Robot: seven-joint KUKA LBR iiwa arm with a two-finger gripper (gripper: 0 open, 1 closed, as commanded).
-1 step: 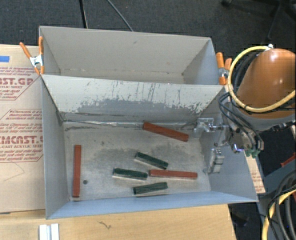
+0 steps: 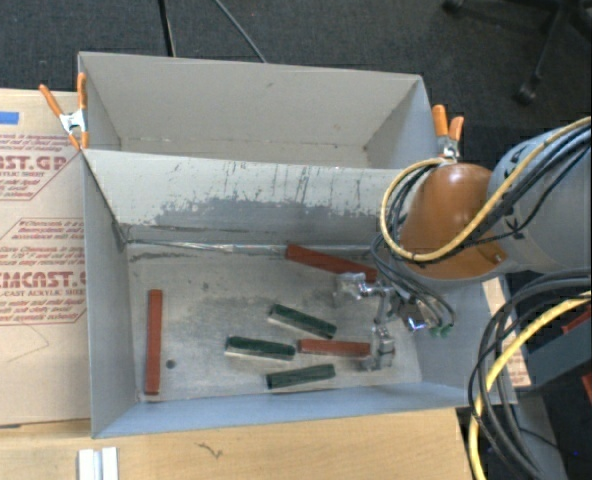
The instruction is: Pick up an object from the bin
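Bin [image 2: 111,308] of grey metal, seen from above. Near its left wall a long red-brown stick [image 2: 154,340] lies alone, running front to back. Around the middle of the floor three dark green bars [image 2: 260,347] lie loosely together, none stacked. Just right of them a short red bar [image 2: 334,348] lies level, and the gripper [image 2: 383,353] is low at its right end, touching or nearly so. Whether the gripper is open or closed, or grips the bar, cannot be told. Behind, a longer red bar [image 2: 321,260] slants along the back wall's foot. The arm's orange cover [image 2: 451,223] sits at the right.
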